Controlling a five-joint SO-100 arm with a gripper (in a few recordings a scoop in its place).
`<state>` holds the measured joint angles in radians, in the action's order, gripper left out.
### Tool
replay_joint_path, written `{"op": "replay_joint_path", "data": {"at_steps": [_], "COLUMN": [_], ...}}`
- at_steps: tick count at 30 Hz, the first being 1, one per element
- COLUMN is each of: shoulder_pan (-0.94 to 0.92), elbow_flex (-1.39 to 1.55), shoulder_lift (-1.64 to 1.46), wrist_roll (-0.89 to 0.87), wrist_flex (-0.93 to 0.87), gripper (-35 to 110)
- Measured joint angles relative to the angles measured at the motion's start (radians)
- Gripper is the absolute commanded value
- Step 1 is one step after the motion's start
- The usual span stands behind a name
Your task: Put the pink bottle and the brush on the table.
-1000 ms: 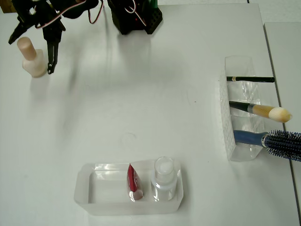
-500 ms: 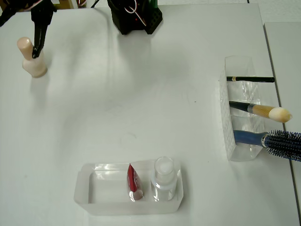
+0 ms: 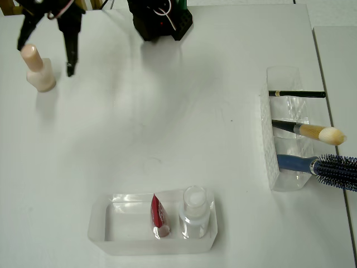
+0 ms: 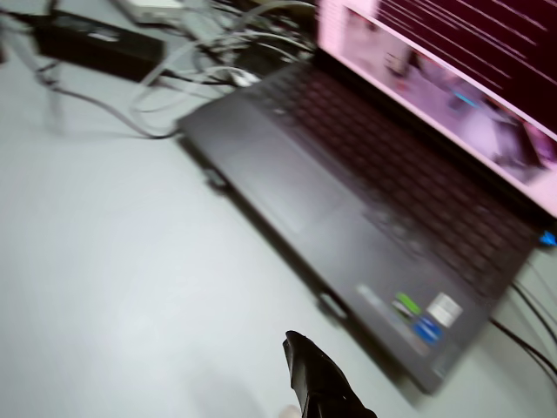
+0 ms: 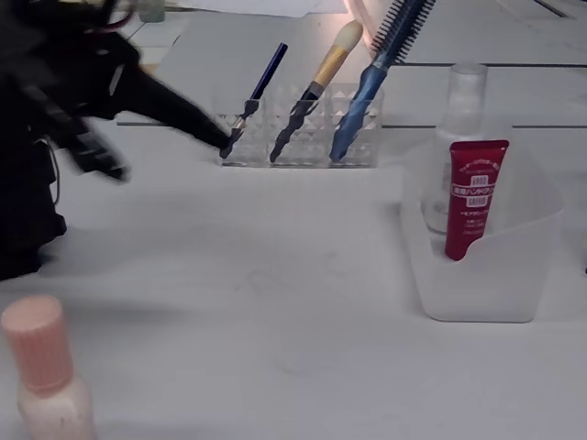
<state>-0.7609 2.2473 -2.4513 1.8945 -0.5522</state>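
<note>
Standing upright on the table (image 3: 167, 128), the pink bottle (image 3: 37, 69) sits at the top-left of the overhead view, nearest the camera in the fixed view (image 5: 44, 378), bottom left corner. Gripper (image 3: 47, 60) is above and just beside it, jaws spread wide, holding nothing; one finger is to the left of the cap, the other to the right of the body, neither clearly touching. In the fixed view the gripper (image 5: 170, 142) is blurred, well above the bottle. Wrist view shows one dark fingertip (image 4: 318, 383) at the bottom edge over bare white surface, with a laptop (image 4: 365, 218) and cables (image 4: 165, 78) beyond, all blurry.

Mid-table: a translucent tray (image 3: 100, 223) holds a red tube (image 3: 158, 215) and a clear bottle (image 3: 194, 211) side by side.

Farther off, at the right of the overhead view, a clear holder (image 3: 276, 167) carries the brush (image 3: 312, 132) in its middle slot, a thin black pencil (image 3: 297, 94) on one side and a blue hairbrush (image 3: 326, 167) on the other. Arm base (image 3: 160, 19) at top centre
</note>
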Motion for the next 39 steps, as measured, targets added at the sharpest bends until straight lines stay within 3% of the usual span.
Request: {"op": "replay_joint_path", "data": {"at_steps": [21, 39], "shoulder_pan": [0.629, 1.055], "elbow_flex": [-0.005, -0.141], "shoulder_lift": [0.041, 0.336], "wrist_roll": [-0.006, -0.026], "wrist_flex": [-0.057, 0.126], "gripper": [55, 49]}}
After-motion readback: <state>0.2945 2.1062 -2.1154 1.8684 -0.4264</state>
